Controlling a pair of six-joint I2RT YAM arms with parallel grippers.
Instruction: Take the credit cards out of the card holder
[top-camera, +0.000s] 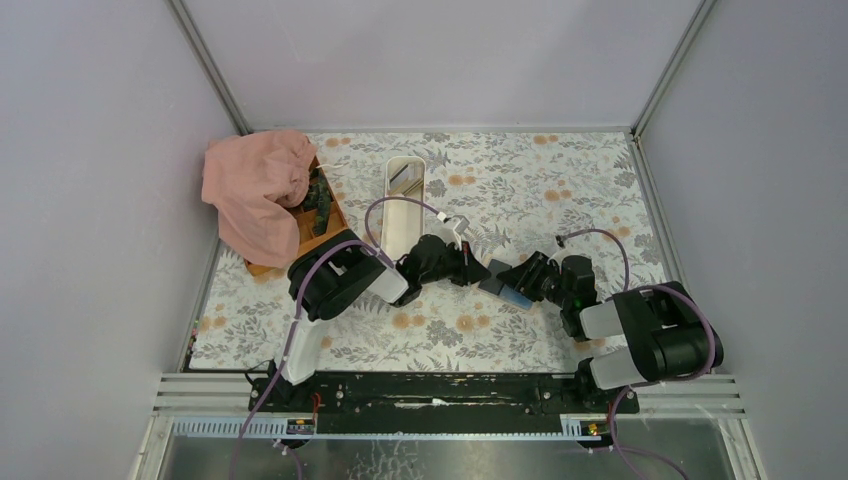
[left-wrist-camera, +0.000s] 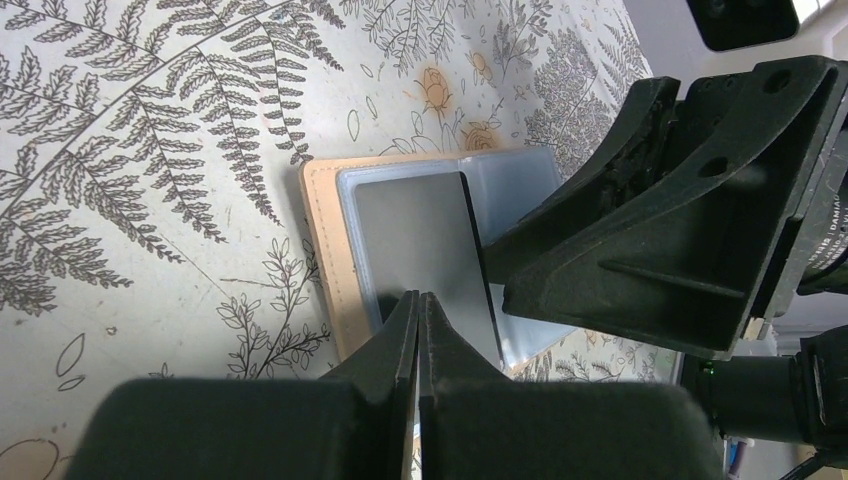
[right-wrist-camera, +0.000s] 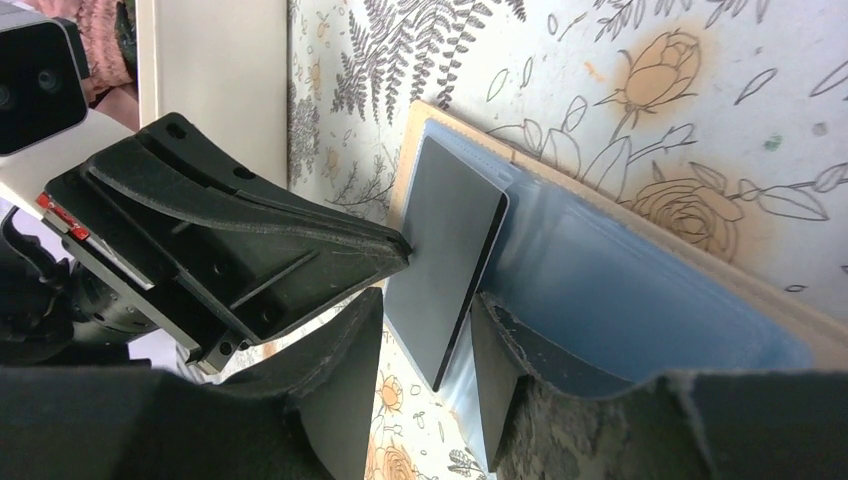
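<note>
Along the left edge of the bench (top-camera: 520, 180), towards the far corner, you have a pink cloth (top-camera: 255, 190) heaped over a wooden box (top-camera: 325, 215). Just right of it a white oval tray (top-camera: 404, 205) lies with its long side running from the far edge towards the near one.

Below the tray's near end your left gripper (top-camera: 470, 268) reaches in towards the middle of the bench. Its fingers are pressed fully together with nothing between them. In the left wrist view their joined tip sits at the near edge of the credit card (left-wrist-camera: 420, 240), and from the right wrist the tip touches the card's side.

The card holder (top-camera: 497, 280) lies about the middle of the bench, slightly right of centre and closer to the near edge, directly between the two grippers. It is spread open and flat, with the light blue inside up and the tan cover showing as a rim around it. The dark grey credit card rests on the blue page, tilted, with one long edge raised off the page. You cannot tell whether its far end sits inside a pocket.

Your right gripper (right-wrist-camera: 425, 330) comes in from the right side. Its fingers are partly apart and straddle the raised corner of the card, with a gap showing on either side, so it has no hold on the card.
</note>
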